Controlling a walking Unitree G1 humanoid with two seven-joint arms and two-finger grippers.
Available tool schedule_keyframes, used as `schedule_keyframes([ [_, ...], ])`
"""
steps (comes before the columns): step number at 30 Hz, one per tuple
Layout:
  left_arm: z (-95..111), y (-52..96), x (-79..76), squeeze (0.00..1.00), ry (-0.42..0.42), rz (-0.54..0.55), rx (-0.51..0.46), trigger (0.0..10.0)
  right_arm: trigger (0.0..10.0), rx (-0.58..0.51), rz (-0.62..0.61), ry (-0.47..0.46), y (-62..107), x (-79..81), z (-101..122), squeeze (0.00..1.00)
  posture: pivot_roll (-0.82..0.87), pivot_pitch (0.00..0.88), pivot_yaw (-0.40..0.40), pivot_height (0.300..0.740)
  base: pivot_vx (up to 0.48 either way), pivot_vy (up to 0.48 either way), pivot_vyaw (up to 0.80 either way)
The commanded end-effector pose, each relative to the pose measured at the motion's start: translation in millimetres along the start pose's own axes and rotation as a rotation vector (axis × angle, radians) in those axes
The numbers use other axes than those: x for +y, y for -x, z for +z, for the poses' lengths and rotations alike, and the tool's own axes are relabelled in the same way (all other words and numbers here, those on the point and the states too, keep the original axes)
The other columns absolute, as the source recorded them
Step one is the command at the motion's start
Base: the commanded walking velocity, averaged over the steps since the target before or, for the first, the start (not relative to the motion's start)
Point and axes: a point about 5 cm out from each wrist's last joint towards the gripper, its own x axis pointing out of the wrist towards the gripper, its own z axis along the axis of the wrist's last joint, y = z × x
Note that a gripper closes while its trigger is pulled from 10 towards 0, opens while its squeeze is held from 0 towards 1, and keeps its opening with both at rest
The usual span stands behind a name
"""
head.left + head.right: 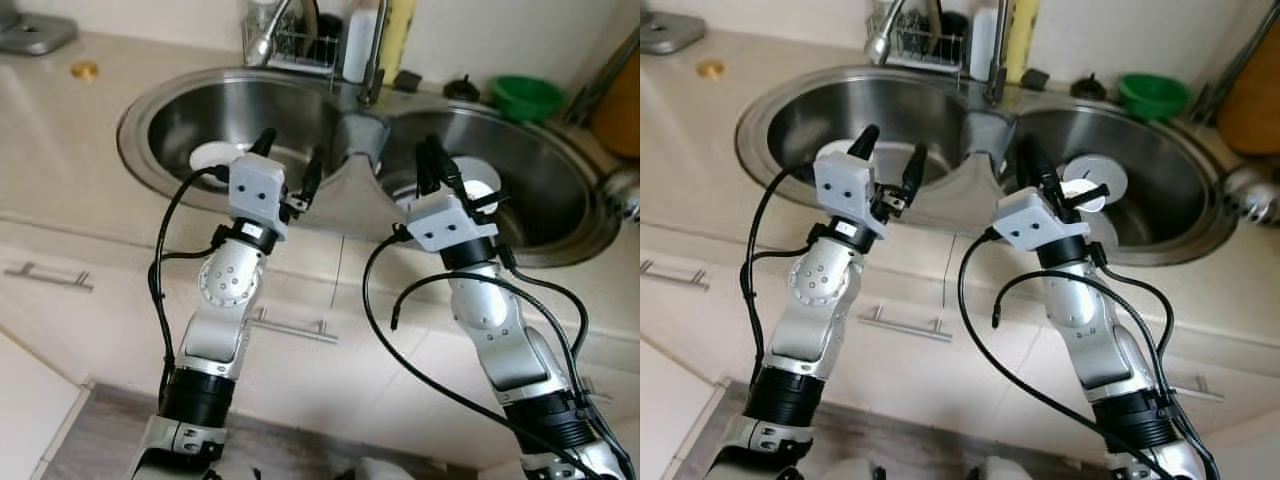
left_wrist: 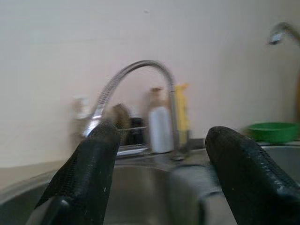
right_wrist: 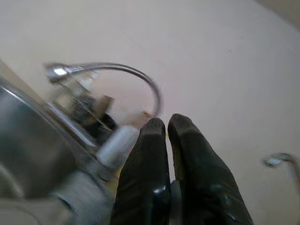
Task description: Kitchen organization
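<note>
A double steel sink (image 1: 345, 135) is set into the beige counter in front of me. In the left basin lies a white plate (image 1: 213, 157), and a white round dish (image 1: 480, 187) lies in the right basin. My left gripper (image 1: 290, 150) hovers over the front of the left basin, open, with nothing between its fingers (image 2: 93, 164). The right gripper (image 1: 432, 150) hangs over the near side of the right basin, shut and empty, its fingertips (image 3: 154, 129) pressed together. A curved faucet (image 2: 136, 82) rises behind the divider.
A white bottle (image 1: 360, 40) and a yellow bottle (image 1: 398, 35) stand behind the faucet beside a wire rack (image 1: 295, 45). A green bowl (image 1: 527, 97) sits at the back right. A small gold object (image 1: 84, 70) lies on the left counter. Drawer handles (image 1: 295, 325) are below.
</note>
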Motion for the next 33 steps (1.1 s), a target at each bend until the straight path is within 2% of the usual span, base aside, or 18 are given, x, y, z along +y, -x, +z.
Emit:
schedule_keyframes([
  [1,0.8,-0.4,0.0,0.00,-0.002,-0.002,-0.003,10.0,10.0,0.021,-0.006,-0.043,-2.4,-3.0,-2.2,0.00,0.02,0.000,-0.082,0.740,0.296,0.000,0.00],
  [5,0.8,-0.6,-0.3,0.00,-0.002,-0.003,-0.003,10.0,10.0,0.029,0.000,-0.065,-2.9,-2.6,-3.0,0.00,0.02,0.000,-0.082,0.740,0.296,0.000,-0.60],
  [8,0.6,-0.8,-0.6,0.00,-0.003,-0.005,-0.001,10.0,10.0,0.017,0.004,-0.036,-2.3,-2.0,-2.3,0.00,0.02,0.000,-0.082,0.740,0.282,0.000,-0.53],
  [10,0.6,-0.9,-0.8,0.00,-0.003,-0.007,-0.001,10.0,10.0,0.064,0.001,-0.099,-2.0,-0.3,-6.7,0.00,0.02,0.000,-0.084,0.740,0.120,0.000,0.00],
  [18,0.3,-1.3,-1.1,0.00,-0.002,-0.007,0.002,10.0,10.0,0.116,0.050,-0.171,-0.4,6.2,-12.6,0.00,0.02,0.000,-0.084,0.740,0.000,0.000,0.00],
  [21,-0.1,-1.9,-2.9,0.00,0.001,-0.013,0.004,10.0,10.0,0.175,0.071,-0.270,-1.3,11.9,-18.0,0.00,0.02,0.000,-0.080,0.740,0.000,0.000,0.00],
  [25,-0.6,-2.5,-4.0,0.00,0.002,-0.016,0.003,10.0,10.0,0.212,0.090,-0.301,-11.9,14.2,-26.1,0.00,0.02,0.000,-0.079,0.740,0.000,0.000,0.00],
  [27,-0.2,-2.6,-4.0,0.00,0.002,-0.015,0.001,10.0,10.0,0.258,0.082,-0.352,-18.7,13.7,-32.6,0.00,0.02,0.000,-0.080,0.740,0.000,0.000,0.00],
  [29,0.3,-3.7,-3.1,0.00,0.000,-0.009,-0.004,10.0,10.0,0.404,0.088,-0.440,-30.5,17.9,-52.2,0.00,0.03,0.000,-0.087,0.740,0.000,0.000,0.00],
  [33,0.4,-3.9,-3.3,0.00,-0.001,-0.007,-0.005,10.0,10.0,0.476,0.075,-0.477,-36.0,17.6,-62.9,0.00,0.04,0.000,-0.091,0.740,0.000,0.000,0.00],
])
